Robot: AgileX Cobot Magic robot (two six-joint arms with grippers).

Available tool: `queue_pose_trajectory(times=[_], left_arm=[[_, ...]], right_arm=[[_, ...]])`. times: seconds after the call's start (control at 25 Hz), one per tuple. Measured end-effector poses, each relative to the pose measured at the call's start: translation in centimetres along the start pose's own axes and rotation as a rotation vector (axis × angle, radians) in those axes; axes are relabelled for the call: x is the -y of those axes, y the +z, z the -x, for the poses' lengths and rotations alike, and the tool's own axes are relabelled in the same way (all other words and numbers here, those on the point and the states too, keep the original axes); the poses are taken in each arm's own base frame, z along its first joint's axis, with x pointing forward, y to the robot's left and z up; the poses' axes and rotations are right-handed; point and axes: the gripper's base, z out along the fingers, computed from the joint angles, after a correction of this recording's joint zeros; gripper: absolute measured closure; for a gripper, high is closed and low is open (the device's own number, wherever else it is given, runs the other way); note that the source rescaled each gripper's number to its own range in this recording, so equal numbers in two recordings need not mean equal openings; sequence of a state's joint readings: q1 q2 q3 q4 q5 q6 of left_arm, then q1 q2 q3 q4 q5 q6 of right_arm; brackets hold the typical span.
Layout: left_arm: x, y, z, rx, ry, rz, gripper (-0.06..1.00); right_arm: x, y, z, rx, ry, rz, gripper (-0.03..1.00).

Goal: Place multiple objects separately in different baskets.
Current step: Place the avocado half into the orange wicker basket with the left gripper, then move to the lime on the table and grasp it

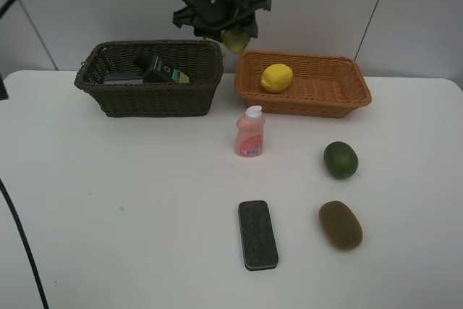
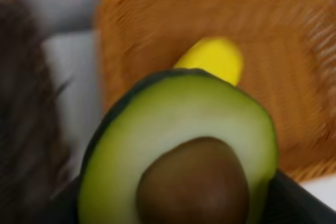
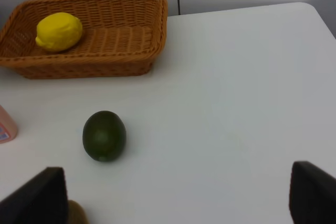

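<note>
My left gripper [image 1: 233,32] is shut on the halved avocado [image 1: 236,40] and holds it in the air over the left end of the orange-tan basket [image 1: 347,81]. In the left wrist view the avocado half [image 2: 178,145] fills the frame, cut face and pit showing, with the yellow lemon [image 2: 212,59] in the basket below. The dark brown basket [image 1: 145,99] holds the dark green pump bottle [image 1: 160,69] and a grey object [image 1: 123,77]. My right gripper [image 3: 178,198] is open and empty above the table, well away from the green avocado [image 3: 104,135].
On the white table stand the pink white-capped bottle [image 1: 250,132], the green avocado [image 1: 340,159], the brown kiwi [image 1: 340,224] and the black eraser [image 1: 258,234]. The baskets sit side by side at the back by the wall.
</note>
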State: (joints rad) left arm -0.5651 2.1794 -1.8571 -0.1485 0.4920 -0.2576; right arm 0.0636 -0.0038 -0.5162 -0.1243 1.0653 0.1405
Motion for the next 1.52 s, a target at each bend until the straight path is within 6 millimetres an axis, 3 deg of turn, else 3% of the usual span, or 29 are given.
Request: queue_pose_trajectory(times=[0.16, 0.4, 0.48, 0.6, 0.64, 0.8, 0.96, 1.2, 1.32, 1.52], left_arm=[[1.7, 5.4, 0.3, 0.086, 0.024, -0.052, 0.41], [0.9, 10.9, -1.0, 0.077, 0.019, -0.048, 0.41], [0.6, 11.6, -1.5, 0.066, 0.018, -0.043, 0.36], [0.5, 11.9, -1.7, 0.061, 0.018, -0.041, 0.05], [0.5, 11.8, -1.6, 0.064, 0.017, -0.041, 0.01], [0.2, 11.6, -1.5, 0.044, 0.014, -0.033, -0.06], [0.5, 9.5, -0.7, -0.011, 0.018, -0.020, -0.06], [1.1, 2.4, 2.2, -0.086, 0.024, -0.004, -0.06], [0.2, -1.4, 3.3, -0.152, 0.020, 0.035, -0.06], [-2.7, -6.1, 3.6, -0.309, 0.035, 0.200, -0.06]], right_arm=[[0.0, 0.0, 0.0, 0.000, 0.000, 0.000, -0.03], [0.0, 0.0, 0.0, 0.000, 0.000, 0.000, -0.03], [0.0, 0.0, 0.0, 0.000, 0.000, 0.000, -0.03], [0.0, 0.0, 0.0, 0.000, 0.000, 0.000, -0.03], [0.0, 0.0, 0.0, 0.000, 0.000, 0.000, -0.03], [0.0, 0.0, 0.0, 0.000, 0.000, 0.001, -0.03], [0.0, 0.0, 0.0, 0.000, 0.000, 0.001, -0.03], [0.0, 0.0, 0.0, 0.000, 0.000, 0.001, -0.03], [0.0, 0.0, 0.0, 0.000, 0.000, 0.000, -0.03], [0.0, 0.0, 0.0, 0.000, 0.000, 0.000, -0.03]])
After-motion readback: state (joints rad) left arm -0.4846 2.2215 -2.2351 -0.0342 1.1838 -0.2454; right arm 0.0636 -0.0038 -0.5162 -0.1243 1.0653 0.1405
